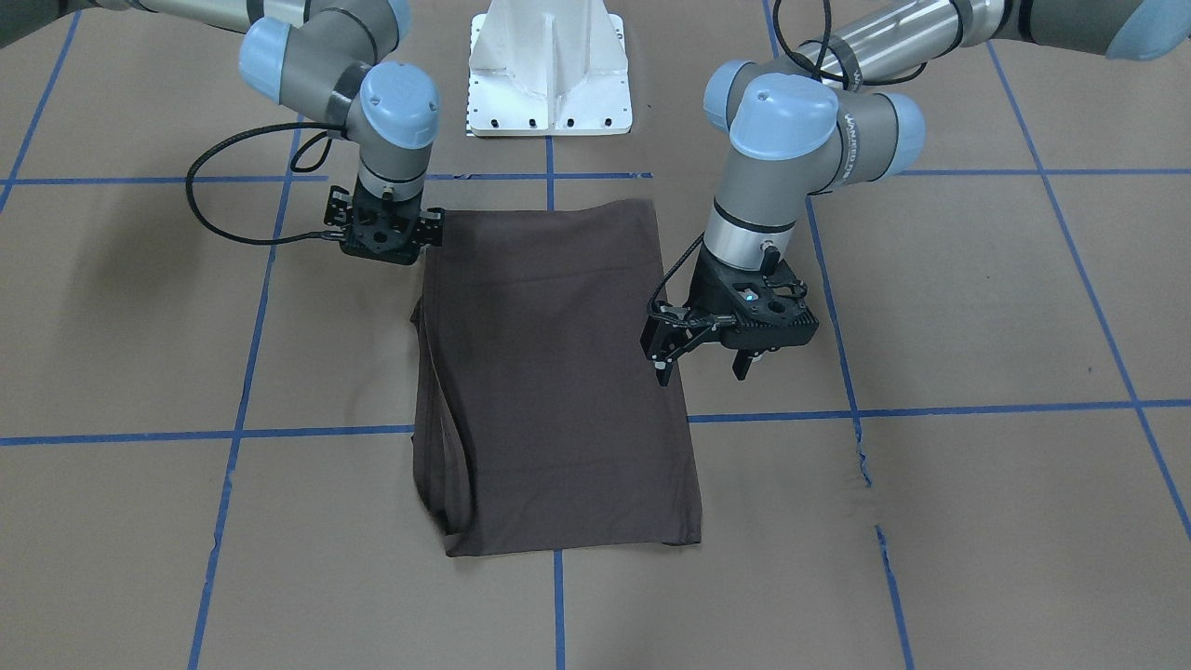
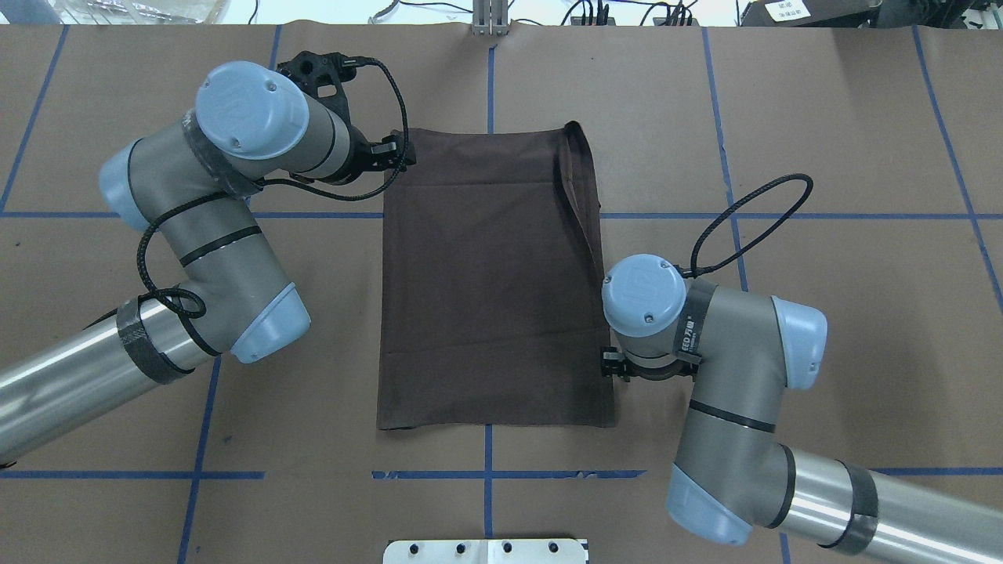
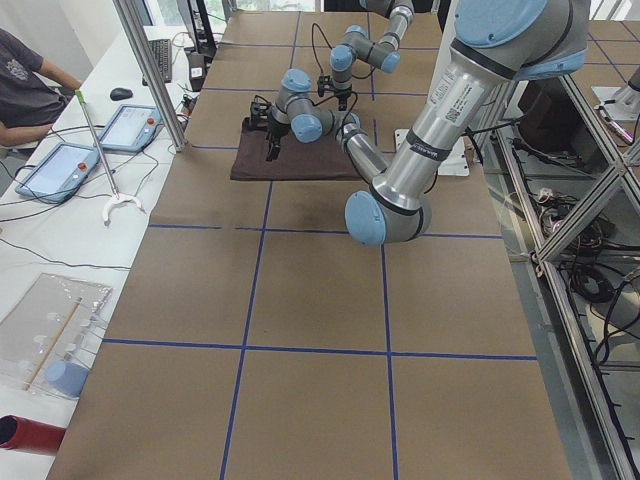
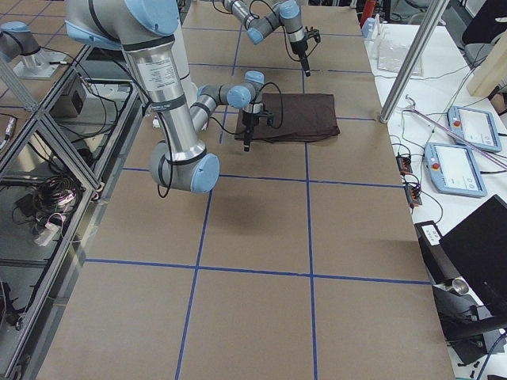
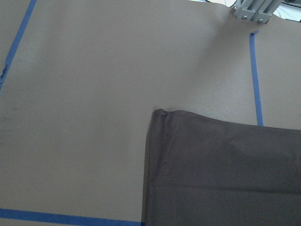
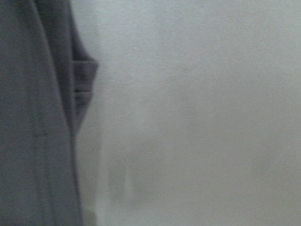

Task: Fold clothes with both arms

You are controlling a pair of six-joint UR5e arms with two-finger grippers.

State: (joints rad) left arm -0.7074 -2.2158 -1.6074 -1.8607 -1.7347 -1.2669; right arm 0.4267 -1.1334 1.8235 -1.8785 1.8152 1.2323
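Observation:
The clothes are one dark grey-brown T-shirt, folded into a long rectangle and lying flat on the brown table. Its sleeves and collar are tucked out of sight. My left gripper hovers above the shirt's far left corner. It is open with nothing between its fingers, and the left wrist view looks down on that flat corner. My right gripper points straight down, low at the shirt's near right edge. Its fingers are hidden under the wrist. The blurred right wrist view shows only the shirt's edge.
The white pedestal stands at the robot's side of the table. Blue tape lines cross the brown surface. A person sits at a side table with tablets beyond the far edge.

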